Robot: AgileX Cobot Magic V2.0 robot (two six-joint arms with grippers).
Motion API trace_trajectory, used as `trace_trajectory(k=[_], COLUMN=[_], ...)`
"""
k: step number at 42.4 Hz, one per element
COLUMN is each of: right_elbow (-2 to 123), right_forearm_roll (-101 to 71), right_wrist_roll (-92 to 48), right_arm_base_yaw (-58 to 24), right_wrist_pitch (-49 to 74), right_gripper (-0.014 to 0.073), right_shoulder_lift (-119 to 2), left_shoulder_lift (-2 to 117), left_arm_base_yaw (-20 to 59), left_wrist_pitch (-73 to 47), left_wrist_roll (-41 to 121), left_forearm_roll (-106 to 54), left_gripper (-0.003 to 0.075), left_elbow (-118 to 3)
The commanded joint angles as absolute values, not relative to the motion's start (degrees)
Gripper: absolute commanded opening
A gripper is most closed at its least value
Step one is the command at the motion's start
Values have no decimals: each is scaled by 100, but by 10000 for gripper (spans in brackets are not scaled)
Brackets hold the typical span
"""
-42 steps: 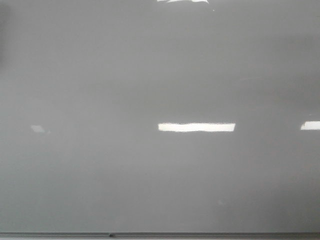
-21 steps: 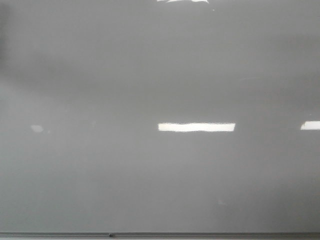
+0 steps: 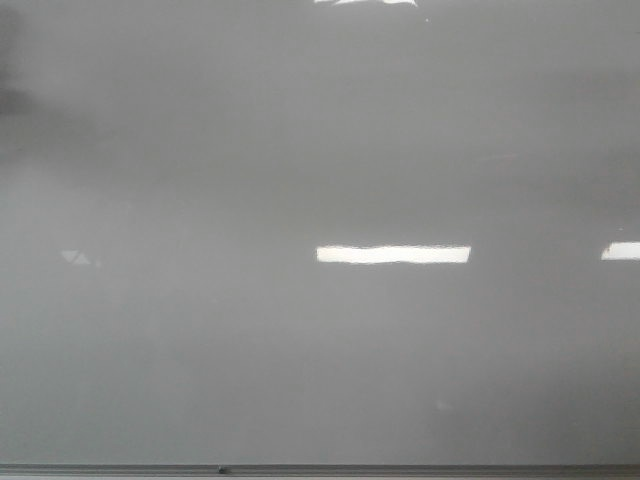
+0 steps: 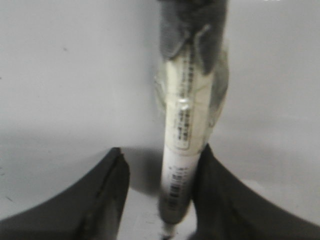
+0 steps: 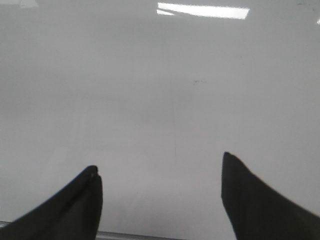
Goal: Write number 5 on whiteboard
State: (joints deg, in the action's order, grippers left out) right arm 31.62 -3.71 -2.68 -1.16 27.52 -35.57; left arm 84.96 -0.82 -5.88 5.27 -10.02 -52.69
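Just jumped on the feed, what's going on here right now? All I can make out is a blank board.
The left gripper has a marker between its fingers, though one finger stands off the barrel, so a firm grip can't be confirmed. It is over the whiteboard. The right gripper is open and empty above the same board. No digit shows in any view yet, only light reflections, so writing has not begun.

Likely an office or lab: glossy whiteboard (image 3: pixel 300 150) mirrors strip ceiling lights (image 3: pixel 393 255).
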Motion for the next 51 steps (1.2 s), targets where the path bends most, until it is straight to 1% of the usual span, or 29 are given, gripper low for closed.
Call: trace_trajectory(k=[1, 2, 4, 5, 15, 32, 36, 43, 49, 51], right_elbow=[3356, 3356, 3356, 3356, 3356, 3356, 3356, 3356, 3356, 3356], right_forearm_roll=[-391, -391, -391, -391, -391, -391, -397, -397, -397, -397], right_wrist_roll=[-334, -334, -334, -334, -334, -334, -321, -322, -315, -315], right_arm_base_yaw=[-103, -103, -103, -103, -103, -103, -103, -103, -103, -103], right_wrist_pitch=[2339, 2339, 2339, 2339, 2339, 2339, 2339, 2322, 2328, 2328], right_gripper=[528, 528, 528, 528, 528, 528, 528, 528, 528, 528], right_shoulder_lift=[-3599, -3599, -3599, -3599, -3599, -3599, -3599, -3599, -3599, -3599], left_shoulder_lift=[8344, 8344, 8344, 8344, 8101, 6641, 6326, 5903, 5700, 5699], left_arm_base_yaw=[-56, -56, -56, -56, -56, -56, -14, 459, 1253, 1673], left_wrist_pitch=[-130, -130, -140, -140, -581, -2540, -2911, -3422, -3663, -3827], left_wrist_roll=[519, 519, 519, 519, 519, 562, 973, 1290, 1508, 1763], left_forearm_roll=[-1046, -1046, -1046, -1046, -1046, -1046, -1071, -1071, -1071, -1071], left_gripper=[81, 62, -8, -18, -20, -20, -20, -20, -20, -20], left_elbow=[-5463, -5463, -5463, -5463, -5463, -5483, -5483, -5483, -5483, -5483])
